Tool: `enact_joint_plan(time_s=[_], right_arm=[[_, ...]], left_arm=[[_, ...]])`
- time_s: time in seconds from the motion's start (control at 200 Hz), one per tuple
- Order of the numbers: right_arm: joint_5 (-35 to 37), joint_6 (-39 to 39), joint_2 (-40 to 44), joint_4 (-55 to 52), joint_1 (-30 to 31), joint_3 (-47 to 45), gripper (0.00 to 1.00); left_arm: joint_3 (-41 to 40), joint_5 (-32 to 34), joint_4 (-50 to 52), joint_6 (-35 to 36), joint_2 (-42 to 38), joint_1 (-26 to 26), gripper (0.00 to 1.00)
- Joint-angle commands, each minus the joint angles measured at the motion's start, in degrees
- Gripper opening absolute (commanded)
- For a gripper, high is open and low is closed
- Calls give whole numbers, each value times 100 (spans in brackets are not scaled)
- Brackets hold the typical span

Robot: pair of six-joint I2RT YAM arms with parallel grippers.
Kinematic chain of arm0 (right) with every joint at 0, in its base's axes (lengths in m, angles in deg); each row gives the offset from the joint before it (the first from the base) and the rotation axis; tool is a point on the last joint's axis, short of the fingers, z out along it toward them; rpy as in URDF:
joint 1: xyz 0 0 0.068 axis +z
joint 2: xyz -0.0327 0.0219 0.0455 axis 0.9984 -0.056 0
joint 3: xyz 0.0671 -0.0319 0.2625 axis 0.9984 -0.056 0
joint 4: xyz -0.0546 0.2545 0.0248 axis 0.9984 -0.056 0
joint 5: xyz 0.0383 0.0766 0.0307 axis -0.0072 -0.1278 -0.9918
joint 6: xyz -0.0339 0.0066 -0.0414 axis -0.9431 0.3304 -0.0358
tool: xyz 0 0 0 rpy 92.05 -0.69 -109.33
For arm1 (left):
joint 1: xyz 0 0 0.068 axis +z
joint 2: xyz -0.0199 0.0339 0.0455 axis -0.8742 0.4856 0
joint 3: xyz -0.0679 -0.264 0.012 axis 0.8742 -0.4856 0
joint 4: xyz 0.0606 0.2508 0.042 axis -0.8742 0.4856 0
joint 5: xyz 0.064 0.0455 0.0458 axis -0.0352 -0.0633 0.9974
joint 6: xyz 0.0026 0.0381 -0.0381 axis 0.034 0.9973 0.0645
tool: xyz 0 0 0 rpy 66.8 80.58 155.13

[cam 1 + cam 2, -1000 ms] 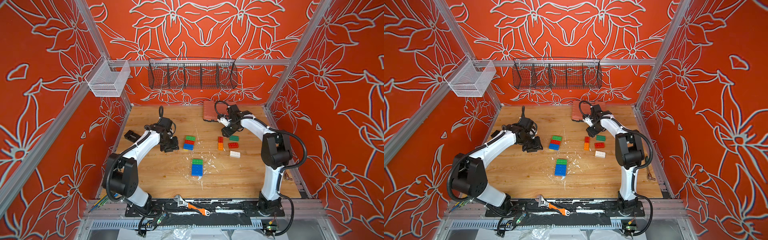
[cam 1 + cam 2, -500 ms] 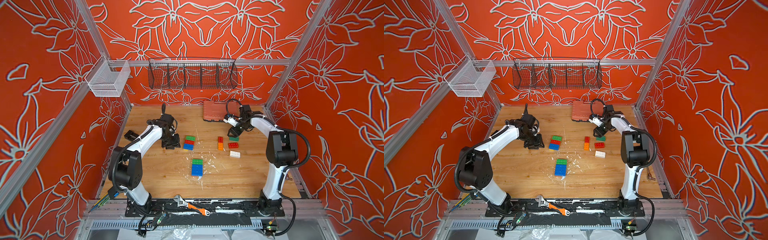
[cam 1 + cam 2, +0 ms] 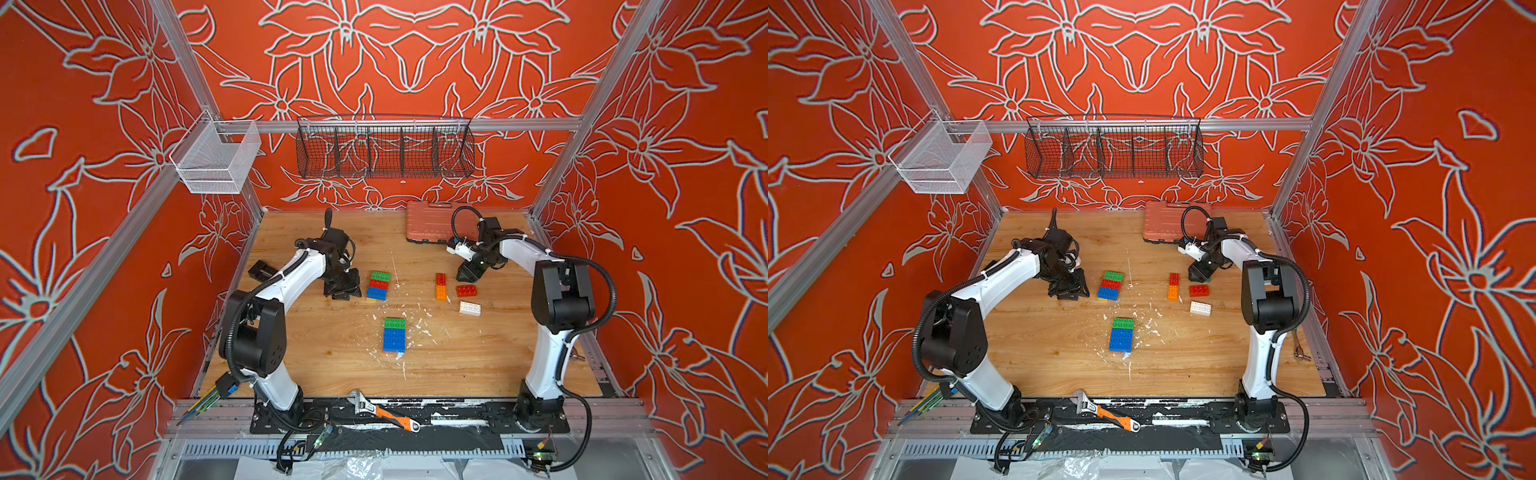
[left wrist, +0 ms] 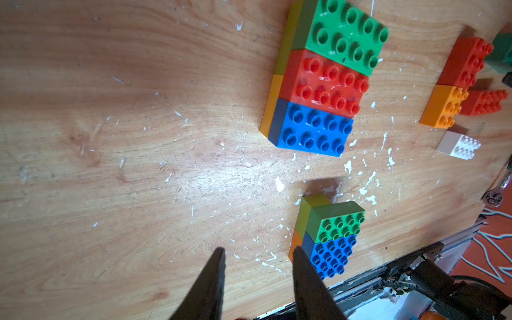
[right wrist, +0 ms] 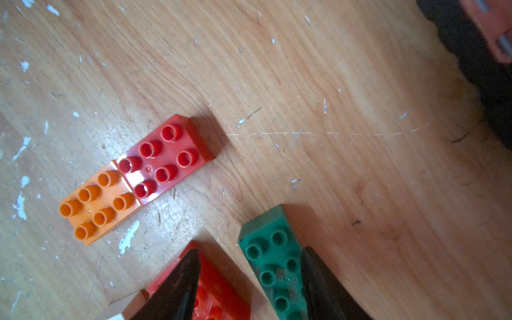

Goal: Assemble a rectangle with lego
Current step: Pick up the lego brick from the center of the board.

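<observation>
right gripper (image 5: 249, 250): jaws part open, empty, straddling green brick (image 5: 266, 260) beside loose red brick (image 5: 219, 291) | left gripper (image 4: 257, 250): part open, empty | tip: centre on green brick, clear loose red brick, close squarely

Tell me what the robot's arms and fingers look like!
The left arm and the right arm both have smooth white shells with chunky black joints. Ribbed black cables loop along them. The fingers are dark and taper to points.
</observation>
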Motion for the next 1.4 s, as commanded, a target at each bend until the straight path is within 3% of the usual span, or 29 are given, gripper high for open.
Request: enact_joint_plan(time_s=[0.0, 0.34, 0.611, 0.776, 0.941, 1.131, 1.396], right_arm=[[167, -202, -176, -36, -46, 80, 59], [330, -175, -277, 61, -93, 84, 47], [456, -189, -293, 115, -90, 79, 29], [793, -189, -215, 259, -17, 76, 11], [821, -282, 110, 224, 227, 135, 11], [328, -375, 358, -232, 466, 411, 12], [232, -571, 239, -833, 888, 774, 12]], left_arm=[[94, -115, 125, 70, 92, 36, 39], [165, -177, 123, 63, 179, 36, 40], [138, -157, 159, 62, 172, 37, 39], [87, -117, 167, 53, 101, 36, 39], [-41, -123, 113, -31, -31, 36, 39], [-194, -100, 31, -156, -210, 40, 39], [-284, -42, 42, -229, -367, 36, 39]])
